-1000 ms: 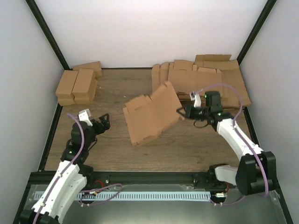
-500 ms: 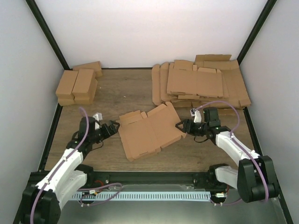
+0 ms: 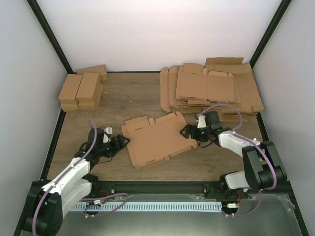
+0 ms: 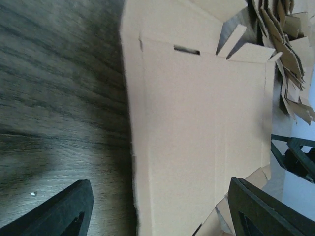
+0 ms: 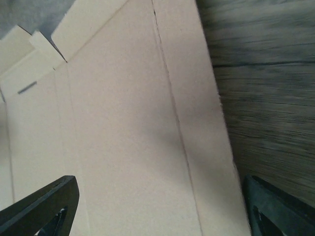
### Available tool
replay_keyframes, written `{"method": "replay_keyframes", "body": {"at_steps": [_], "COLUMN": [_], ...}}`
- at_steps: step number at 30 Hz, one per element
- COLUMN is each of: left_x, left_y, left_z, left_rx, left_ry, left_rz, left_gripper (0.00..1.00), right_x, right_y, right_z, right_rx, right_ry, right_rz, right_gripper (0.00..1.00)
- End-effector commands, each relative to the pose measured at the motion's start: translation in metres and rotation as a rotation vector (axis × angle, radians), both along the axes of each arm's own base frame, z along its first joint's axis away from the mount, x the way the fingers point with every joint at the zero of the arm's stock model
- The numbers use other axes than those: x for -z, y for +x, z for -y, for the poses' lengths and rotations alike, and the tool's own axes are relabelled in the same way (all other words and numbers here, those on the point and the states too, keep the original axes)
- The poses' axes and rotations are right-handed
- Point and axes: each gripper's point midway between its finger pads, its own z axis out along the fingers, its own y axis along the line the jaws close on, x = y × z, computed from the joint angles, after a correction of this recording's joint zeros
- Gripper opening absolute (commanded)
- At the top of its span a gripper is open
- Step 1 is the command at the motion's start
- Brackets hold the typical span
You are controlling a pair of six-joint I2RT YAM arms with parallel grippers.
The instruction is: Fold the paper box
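The paper box (image 3: 155, 140) is a brown die-cut sheet lying nearly flat in the middle of the wooden table, with its flaps toward the back. My left gripper (image 3: 122, 142) is low at the sheet's left edge and is open. In the left wrist view the paper box (image 4: 197, 123) spreads out ahead, and the left gripper (image 4: 162, 216) straddles its near edge without pinching it. My right gripper (image 3: 187, 132) is at the sheet's right edge, also open. In the right wrist view the paper box (image 5: 123, 123) fills the space between the spread fingers of the right gripper (image 5: 162, 211).
A heap of flat cardboard blanks (image 3: 211, 88) lies at the back right. Several finished brown boxes (image 3: 81, 91) stand at the back left. White walls close in three sides, and a black frame rail (image 3: 162, 186) runs along the near edge.
The sheet has dropped from a raised tilt to lying flat. My right gripper has let go of it and opened. My left arm has moved in to the sheet's left edge, its jaws somewhat narrower.
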Motion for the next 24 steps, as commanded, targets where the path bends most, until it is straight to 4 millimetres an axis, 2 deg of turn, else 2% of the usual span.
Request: {"method": "replay_keyframes", "body": {"at_steps": [1,5,8,11,15,19,24], "left_x": [0.005,0.016,0.014,0.002,-0.019,-0.022,-0.027], "left_y": [-0.002,-0.003,0.000,0.010,0.025,0.029,0.041], "left_z": [0.009,0.013,0.015,0.008,-0.004,0.001,0.009], "left_rx": [0.023,0.046,0.067,0.091,0.100,0.163,0.240], "left_ry": [-0.015,0.006,0.029,0.131,0.262,0.293,0.419], "left_rz": [-0.028,-0.066,-0.063,-0.034,0.012,-0.026,-0.049], "left_gripper": [0.76,0.64,0.53,0.34,0.20,0.05,0.04], "right_x": [-0.007,0.002,0.006,0.008,0.010,0.013,0.009], "right_y": [0.016,0.011,0.002,-0.008,-0.024,-0.043,-0.057], "right_z": [-0.025,-0.037,-0.045,-0.048,-0.048,-0.055,-0.064], "right_rx": [-0.042,-0.071,-0.100,-0.113,-0.127,-0.162,-0.187], "right_ry": [-0.066,-0.084,-0.078,-0.087,-0.070,-0.043,-0.023], "right_rz": [0.072,0.061,0.052,0.047,0.042,0.026,0.023], "right_gripper": [0.92,0.87,0.83,0.82,0.82,0.82,0.81]}}
